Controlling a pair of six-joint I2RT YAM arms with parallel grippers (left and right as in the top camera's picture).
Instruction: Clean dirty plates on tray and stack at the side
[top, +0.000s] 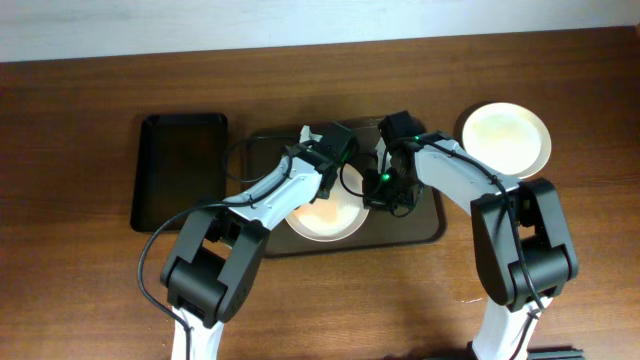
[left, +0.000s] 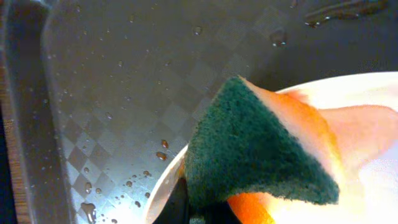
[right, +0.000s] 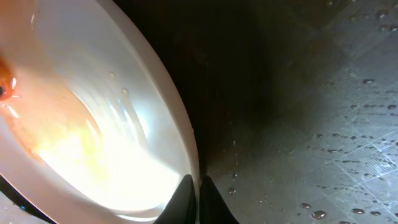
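A white plate (top: 325, 217) with orange smears lies on the dark wet tray (top: 420, 228). My left gripper (top: 335, 150) is shut on a green and orange sponge (left: 261, 149) that rests on the plate (left: 373, 124). My right gripper (top: 380, 195) is shut on the plate's rim (right: 186, 155), with one finger on each side of it (right: 196, 186). A second white plate (top: 505, 138) lies on the table at the right of the tray.
An empty black tray (top: 180, 170) lies at the left of the wet tray. Water drops cover the wet tray's floor (left: 124, 93). The table's far edge runs along the top of the overhead view.
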